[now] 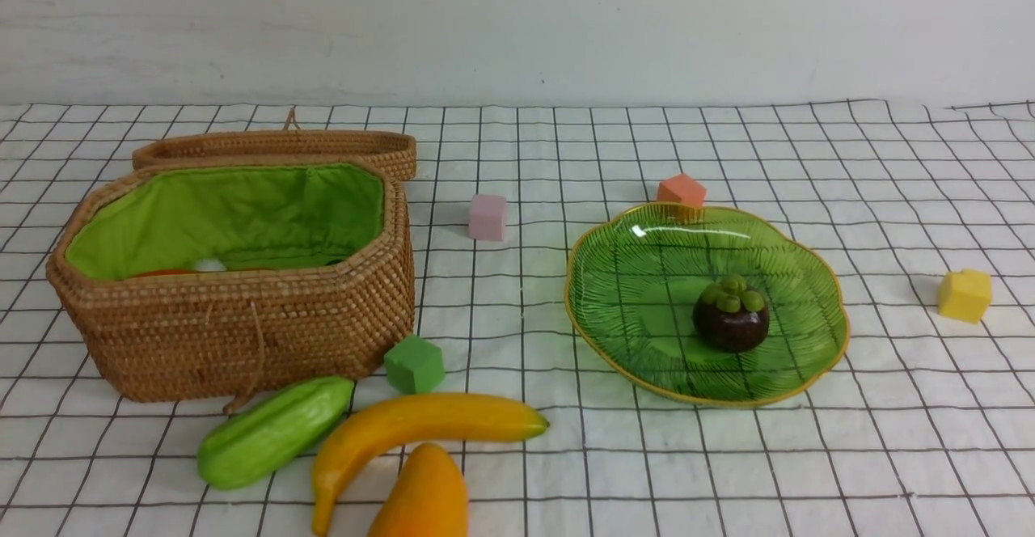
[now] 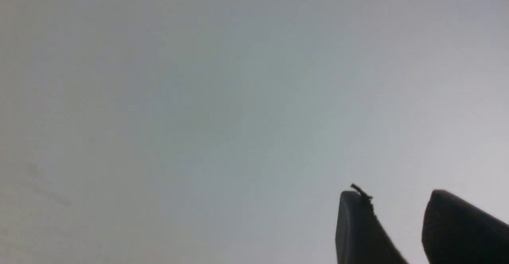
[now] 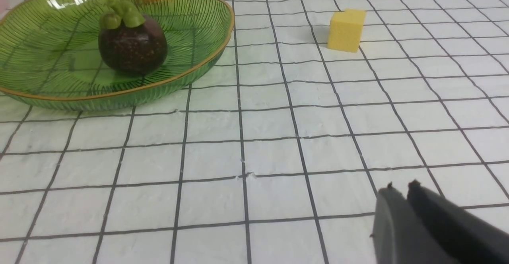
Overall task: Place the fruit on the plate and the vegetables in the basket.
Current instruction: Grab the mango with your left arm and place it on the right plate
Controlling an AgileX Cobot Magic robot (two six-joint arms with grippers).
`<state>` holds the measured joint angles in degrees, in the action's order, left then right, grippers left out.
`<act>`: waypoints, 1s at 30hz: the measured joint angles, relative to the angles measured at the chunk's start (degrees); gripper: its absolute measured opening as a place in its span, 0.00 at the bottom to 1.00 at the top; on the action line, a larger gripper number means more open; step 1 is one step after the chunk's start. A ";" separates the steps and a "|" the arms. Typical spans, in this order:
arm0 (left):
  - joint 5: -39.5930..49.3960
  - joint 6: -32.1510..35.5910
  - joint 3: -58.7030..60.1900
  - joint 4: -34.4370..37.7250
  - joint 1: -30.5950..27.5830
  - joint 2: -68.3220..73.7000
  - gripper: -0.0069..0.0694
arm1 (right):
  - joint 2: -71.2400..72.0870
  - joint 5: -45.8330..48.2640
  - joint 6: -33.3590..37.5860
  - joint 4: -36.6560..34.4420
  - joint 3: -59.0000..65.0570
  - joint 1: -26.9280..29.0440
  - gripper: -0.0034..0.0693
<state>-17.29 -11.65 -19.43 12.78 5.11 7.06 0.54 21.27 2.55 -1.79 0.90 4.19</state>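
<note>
The green glass plate (image 1: 639,278) (image 3: 47,29) holds the dark purple mangosteen (image 1: 730,319) (image 3: 132,45). At the table's near edge lie the yellow banana (image 1: 420,428), the orange-yellow mango (image 1: 424,496) and the light green gourd (image 1: 271,432). The wicker basket (image 1: 242,327) stands open at the left. A bit of orange (image 1: 162,272) and a bit of white (image 1: 210,264) show over its rim. Neither arm appears in the front view. My left gripper (image 2: 393,194) is open and empty against a blank grey surface. My right gripper (image 3: 401,186) is shut and empty, low over the checked cloth, apart from the plate.
Foam cubes sit on the cloth: green (image 1: 414,363) by the basket's corner, pink (image 1: 487,217) between basket and plate, orange (image 1: 681,190) behind the plate, yellow (image 1: 965,295) (image 3: 346,30) at the right. The basket's lid (image 1: 275,147) lies behind it. A wall closes the back.
</note>
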 joint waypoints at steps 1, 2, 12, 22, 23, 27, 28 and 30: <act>2.92 0.00 -5.92 -0.97 0.04 3.61 0.40 | 0.00 0.00 0.00 0.00 0.00 0.00 0.14; 6.82 0.00 -9.93 -1.64 0.04 6.09 0.40 | 0.00 0.00 0.00 -0.06 0.00 0.00 0.14; 46.08 0.82 -33.74 -4.87 0.04 33.67 0.40 | 0.00 0.00 0.00 -0.06 0.00 0.00 0.16; 62.55 1.03 -34.10 -2.26 17.01 54.30 0.48 | 0.00 0.00 0.00 -0.01 0.00 0.00 0.17; 63.82 1.03 -34.10 -2.39 19.14 56.97 0.52 | 0.00 0.00 0.00 -0.01 0.00 0.00 0.17; 64.12 0.26 -34.10 -3.55 24.50 64.66 0.68 | 0.00 0.00 0.00 -0.01 0.00 0.00 0.17; 63.43 -0.66 -34.10 -4.49 25.82 67.05 0.75 | 0.00 0.00 0.00 -0.01 0.00 0.00 0.17; 61.67 -4.64 -34.39 -7.43 27.91 73.17 0.91 | 0.00 0.00 0.00 -0.01 0.00 0.00 0.17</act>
<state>44.38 -16.29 -53.82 5.35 33.02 80.22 0.54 21.27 2.55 -1.80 0.90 4.19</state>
